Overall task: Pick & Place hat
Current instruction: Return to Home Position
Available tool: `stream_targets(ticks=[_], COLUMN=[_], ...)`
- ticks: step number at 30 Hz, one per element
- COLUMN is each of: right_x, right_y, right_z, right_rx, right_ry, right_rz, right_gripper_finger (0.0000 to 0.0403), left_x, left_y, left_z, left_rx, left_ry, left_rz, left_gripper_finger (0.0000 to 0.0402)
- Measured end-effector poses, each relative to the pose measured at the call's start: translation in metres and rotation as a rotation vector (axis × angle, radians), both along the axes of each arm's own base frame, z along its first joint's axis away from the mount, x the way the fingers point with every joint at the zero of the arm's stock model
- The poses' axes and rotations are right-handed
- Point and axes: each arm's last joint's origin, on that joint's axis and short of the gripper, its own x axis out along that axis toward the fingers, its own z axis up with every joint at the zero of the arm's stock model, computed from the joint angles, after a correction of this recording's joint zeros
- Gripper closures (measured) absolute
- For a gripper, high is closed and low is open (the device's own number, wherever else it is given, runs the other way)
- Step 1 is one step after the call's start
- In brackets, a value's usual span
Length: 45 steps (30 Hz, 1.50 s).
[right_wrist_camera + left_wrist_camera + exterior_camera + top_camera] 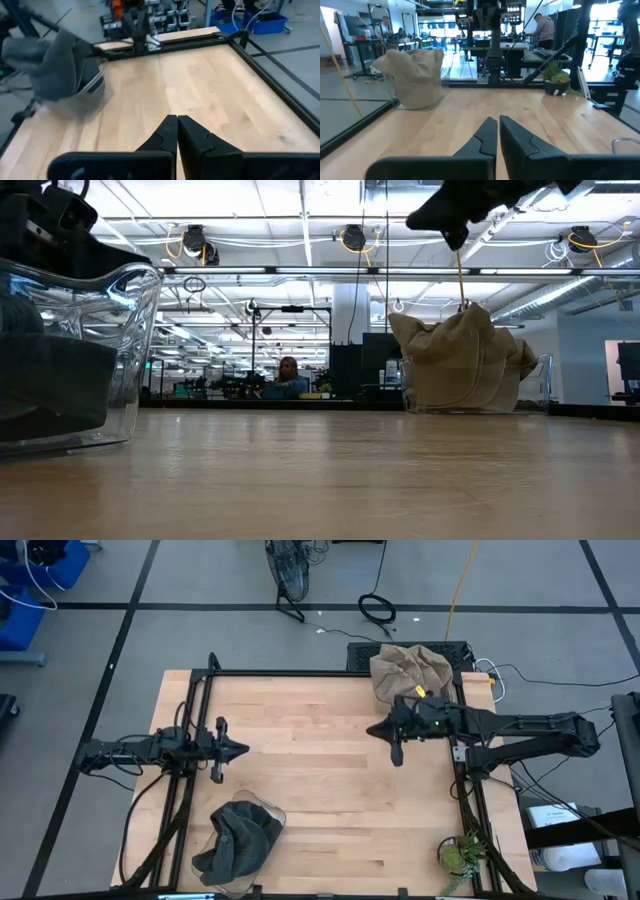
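A tan hat [408, 670] sits crumpled at the table's far right corner, in what looks like a clear bin; it also shows in the low view [462, 360] and the left wrist view [413, 75]. A dark grey hat [238, 842] lies in a clear bin [110, 330] at the near left, also seen in the right wrist view [52, 67]. My right gripper [376, 730] hovers shut above the table, just near of the tan hat. My left gripper [238, 750] hovers shut, far of the grey hat. Both sets of fingers are closed [497, 122] [176, 121].
A small potted plant [460, 855] stands at the near right corner, also in the left wrist view [555, 79]. Black frame rails [320, 673] run along the table's far, left and right edges. Bare wood [330, 790] lies between the two arms. People show in the room beyond.
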Motion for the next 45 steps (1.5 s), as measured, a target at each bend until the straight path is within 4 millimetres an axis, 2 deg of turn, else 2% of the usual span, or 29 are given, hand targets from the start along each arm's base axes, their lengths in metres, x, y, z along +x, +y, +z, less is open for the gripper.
stream_targets(ticks=[4,13,18,22,30,45], right_x=[-0.012,-0.054,-0.077,-0.089,-0.103,-0.117], right_y=[0.006,0.012,0.019,0.022,0.028,0.030], right_z=[-0.022,-0.103,-0.130,-0.135,-0.128,-0.135], right_rx=[-0.026,0.067,0.057,0.012,-0.005,-0.128], right_ry=[-0.017,-0.182,-0.231,-0.298,-0.381,-0.327], right_rz=[0.030,0.021,0.064,0.099,0.152,0.168], right_gripper_finger=[0.0402,0.0403,0.0403,0.0403,0.0403,0.0403], left_x=[0.000,0.000,0.000,0.000,0.000,0.000], left_y=[0.000,0.000,0.000,0.000,0.000,0.000], left_z=[0.000,0.002,0.003,0.003,0.003,0.004], left_rx=[0.021,0.024,0.023,0.023,0.023,0.023], left_ry=[0.000,-0.035,-0.038,-0.043,-0.044,-0.045], left_rz=[0.003,0.008,0.008,0.008,0.007,0.007], left_gripper_finger=[0.0356,0.0331,0.0328,0.0327,0.0327,0.0327])
